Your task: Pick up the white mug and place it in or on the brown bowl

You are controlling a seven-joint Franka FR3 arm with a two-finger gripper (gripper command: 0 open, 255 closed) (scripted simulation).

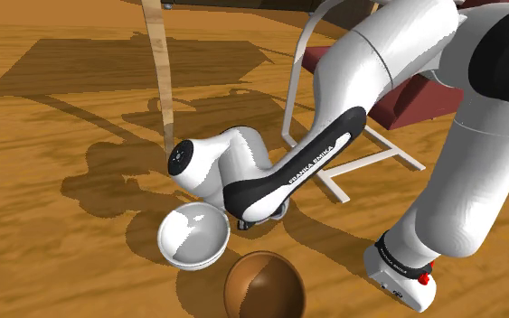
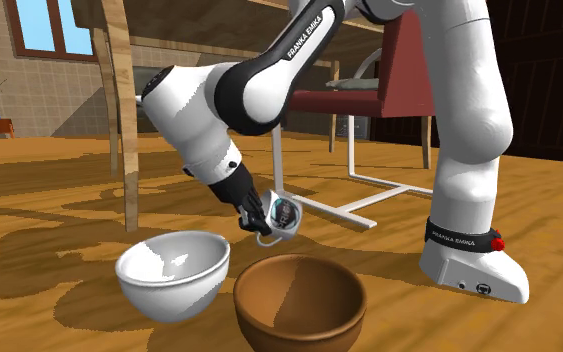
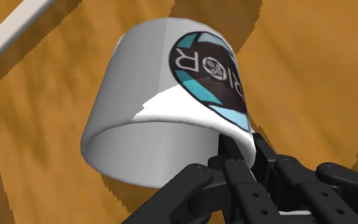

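The step in hand, as I judge it, is the carry. The gripper [image 2: 259, 213] pinches the white mug [image 2: 282, 215] by its wall, clear of the wooden floor [image 2: 49, 200]. In the second exterior view the mug hangs just behind the brown bowl [image 2: 299, 300] and near the white bowl [image 2: 174, 272]. To do it well, bring the mug over the brown bowl's middle — not the white one beside it — then lower it close to the rim before letting go, since a pinch on a thin wall could let it swing. The mug is white and tilted, its mouth toward the wrist camera. On its side is a round dark badge edged in teal.
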